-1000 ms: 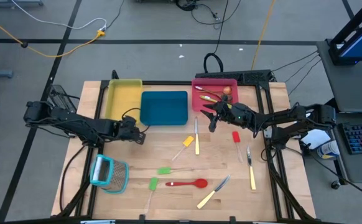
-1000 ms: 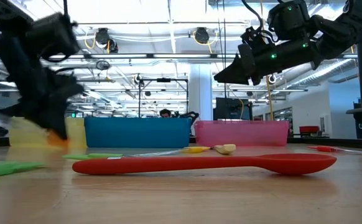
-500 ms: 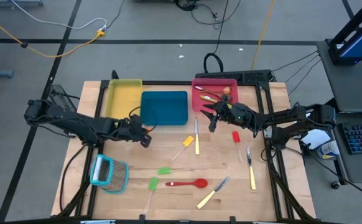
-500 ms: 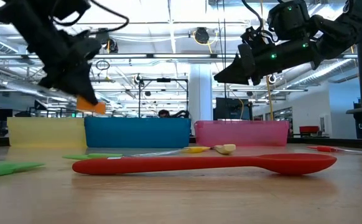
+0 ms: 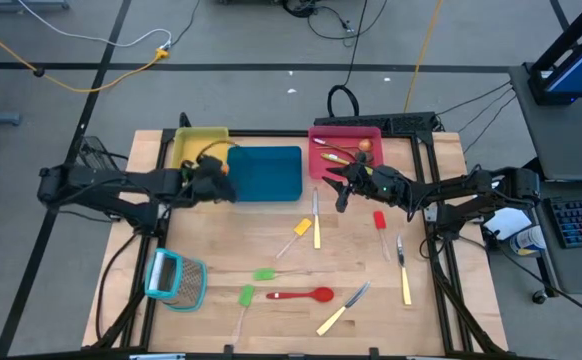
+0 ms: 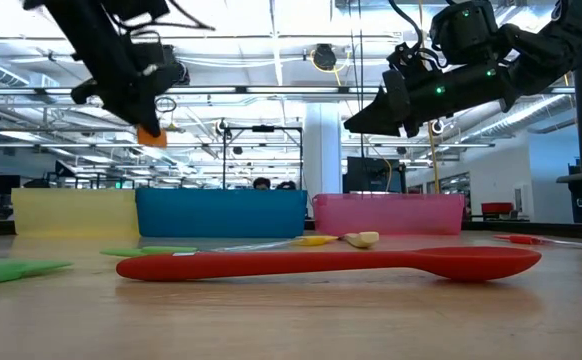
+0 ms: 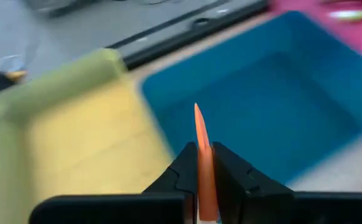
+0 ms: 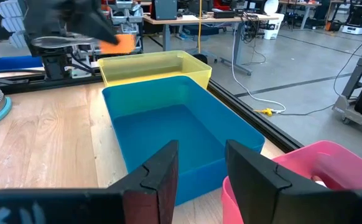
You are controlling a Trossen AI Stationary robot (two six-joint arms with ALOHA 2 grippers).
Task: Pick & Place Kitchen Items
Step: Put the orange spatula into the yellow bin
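Note:
My left gripper [image 5: 219, 182] is shut on a small orange spatula [image 7: 199, 134], raised over the border between the yellow tray [image 5: 193, 150] and the blue tray [image 5: 266, 172]. The spatula also shows in the low view [image 6: 149, 133]. My right gripper [image 5: 339, 190] hangs open and empty above the table at the red tray's [image 5: 316, 132] near left corner. On the table lie a yellow spatula [image 5: 301, 228], a cream-handled knife [image 5: 317, 225], a red spatula [image 5: 380, 220], two green utensils [image 5: 263, 273], a red spoon [image 5: 301, 295] and more knives [image 5: 342, 309]. My left gripper pinches the orange spatula [image 7: 203, 186] between its two fingers. The spatula stands edge-on between them and its orange end [image 7: 197, 118] sticks out past the fingertips. It is lifted clear of the table and the trays. Which part the fingers are on is hidden by the fingers.
The red tray holds a few utensils [image 5: 339, 152]. A light-blue-framed grater [image 5: 176, 278] lies at the near left. A knife with a yellow handle [image 5: 404, 272] lies near the table's right edge. Bare wood shows between the trays and the near utensils.
My left gripper has risen from just above the table with the orange spatula and gone toward the table's far edge, from in front of the trays to over the yellow and blue trays' border. The spatula is lifted clear. My right gripper has kept still.

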